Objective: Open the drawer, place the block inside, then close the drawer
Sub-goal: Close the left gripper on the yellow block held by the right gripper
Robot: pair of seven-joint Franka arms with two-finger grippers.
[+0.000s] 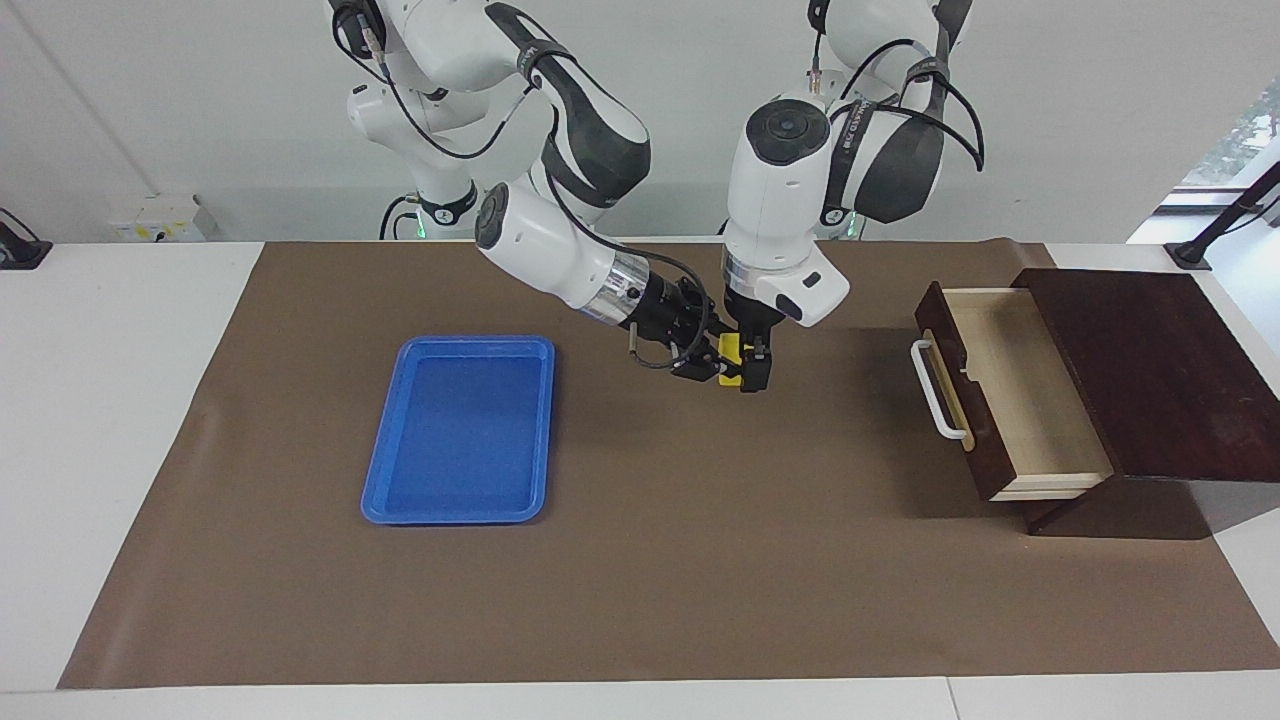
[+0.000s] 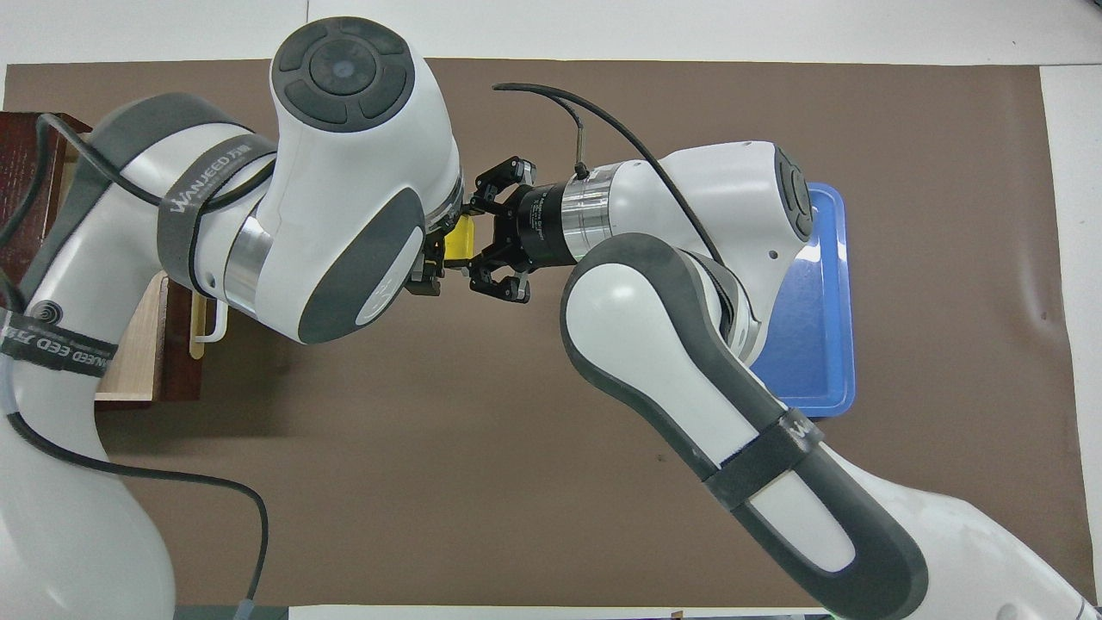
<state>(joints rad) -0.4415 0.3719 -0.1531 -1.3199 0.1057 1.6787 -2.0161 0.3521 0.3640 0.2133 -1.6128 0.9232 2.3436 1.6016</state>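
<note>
Holding the block [image 1: 729, 350] clamped in the air above the brown mat [image 1: 640, 560], the right gripper [image 1: 712, 357] meets the left gripper [image 1: 745, 366], whose fingers stand around it; whether they press it I cannot tell. The drawer [image 1: 1010, 400] is pulled open.

glossy plastic tray [image 1: 455, 430], dark wooden drawer [image 1: 1010, 390]

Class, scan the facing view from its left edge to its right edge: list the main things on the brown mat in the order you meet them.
Blue tray → right hand → yellow block → left hand → white drawer handle → open drawer.
</note>
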